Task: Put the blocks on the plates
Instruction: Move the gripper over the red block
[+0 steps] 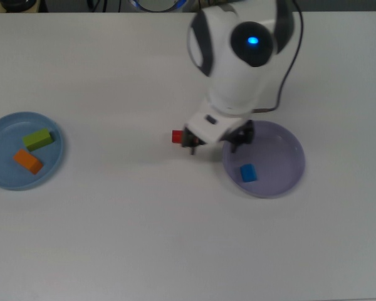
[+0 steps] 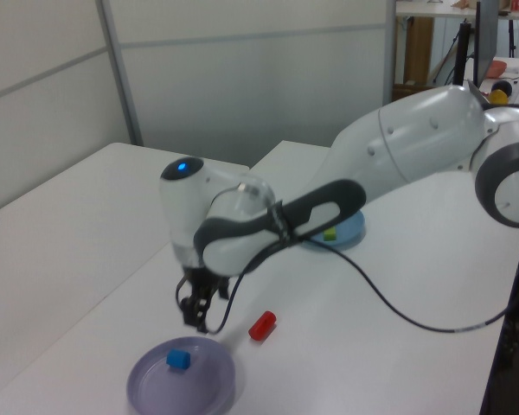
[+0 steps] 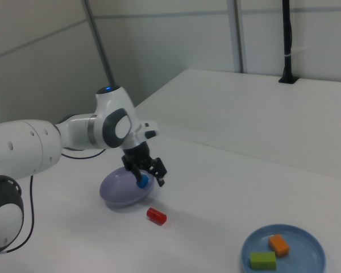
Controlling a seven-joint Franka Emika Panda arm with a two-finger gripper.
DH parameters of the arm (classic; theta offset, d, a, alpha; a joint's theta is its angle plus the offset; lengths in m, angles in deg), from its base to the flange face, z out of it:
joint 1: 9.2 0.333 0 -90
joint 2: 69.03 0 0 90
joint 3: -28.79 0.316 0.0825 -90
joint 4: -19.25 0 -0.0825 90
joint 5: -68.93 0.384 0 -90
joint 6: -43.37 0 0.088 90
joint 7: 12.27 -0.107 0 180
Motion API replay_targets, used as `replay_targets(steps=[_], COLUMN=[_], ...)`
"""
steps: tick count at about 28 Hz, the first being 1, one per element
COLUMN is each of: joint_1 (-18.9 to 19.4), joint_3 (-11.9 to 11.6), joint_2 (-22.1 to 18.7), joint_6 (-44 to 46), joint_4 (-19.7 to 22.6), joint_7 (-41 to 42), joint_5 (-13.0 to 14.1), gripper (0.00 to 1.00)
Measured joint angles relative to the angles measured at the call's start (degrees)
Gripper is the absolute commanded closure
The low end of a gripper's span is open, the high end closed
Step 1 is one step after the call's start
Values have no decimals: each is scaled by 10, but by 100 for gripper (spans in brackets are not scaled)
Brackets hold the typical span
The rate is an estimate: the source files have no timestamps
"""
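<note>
On the white table (image 1: 144,238), the end effector (image 1: 216,143) hangs apparently spread, gripping nothing.
</note>
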Motion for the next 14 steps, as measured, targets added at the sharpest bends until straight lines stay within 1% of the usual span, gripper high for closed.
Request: replay_targets(steps=[3,6,9,14], joint_1=[-32,-51,-60,-58], joint_3=[0,0,0,2], joint_2=[-21,-34,-38,-37], joint_6=[17,20,20,20], joint_4=[19,44,71,98], joint_7=[27,70,113,158], joint_5=[3,10,16,16], gripper=[0,0,0,0])
